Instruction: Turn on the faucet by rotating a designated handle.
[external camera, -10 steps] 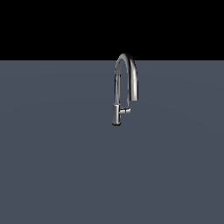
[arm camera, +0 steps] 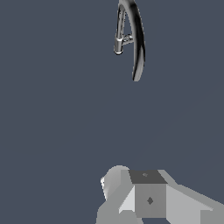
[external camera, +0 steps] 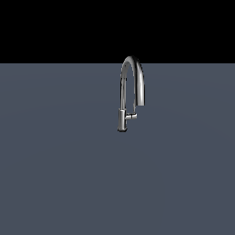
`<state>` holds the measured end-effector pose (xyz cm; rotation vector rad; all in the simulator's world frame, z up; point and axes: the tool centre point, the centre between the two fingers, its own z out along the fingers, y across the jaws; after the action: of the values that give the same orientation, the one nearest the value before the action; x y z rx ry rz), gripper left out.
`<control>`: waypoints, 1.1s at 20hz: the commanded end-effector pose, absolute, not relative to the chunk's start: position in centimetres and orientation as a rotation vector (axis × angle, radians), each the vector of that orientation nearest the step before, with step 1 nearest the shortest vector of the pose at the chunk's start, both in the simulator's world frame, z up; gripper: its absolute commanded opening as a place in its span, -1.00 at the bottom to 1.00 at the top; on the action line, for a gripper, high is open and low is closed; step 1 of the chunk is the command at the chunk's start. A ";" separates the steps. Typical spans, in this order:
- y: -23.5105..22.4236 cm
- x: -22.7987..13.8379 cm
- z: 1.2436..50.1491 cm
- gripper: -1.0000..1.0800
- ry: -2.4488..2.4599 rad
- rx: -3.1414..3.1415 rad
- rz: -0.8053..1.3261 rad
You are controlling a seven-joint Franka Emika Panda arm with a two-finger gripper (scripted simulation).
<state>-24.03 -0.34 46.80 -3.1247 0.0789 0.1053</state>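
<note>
A: Anything different from half a second ago?

B: Nothing I can make out. The grey surface [external camera: 55, 174] is the same, and the faucet [external camera: 123, 92] stands upright on it in the same spot, towards the far edge, with its spout arching over to the exterior view's right.

A: And the handle?

B: The handle [external camera: 131, 116] juts from the base towards the exterior view's right at the same angle. I'd judge it not yet turned, so the task has hardly started.

A: Where's the gripper?

B: It's absent from the exterior view. The wrist view shows only part of the gripper [arm camera: 146, 194], well apart from the faucet and touching nothing. I cannot tell how far its jaws are parted, but it holds nothing. The whole approach to the handle seems to lie ahead.
</note>
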 end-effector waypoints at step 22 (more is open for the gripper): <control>-0.7 -13.3 44.2 -1.00 0.374 -2.860 0.469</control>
<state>-14.12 -0.58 44.55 -2.8840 0.3514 0.4416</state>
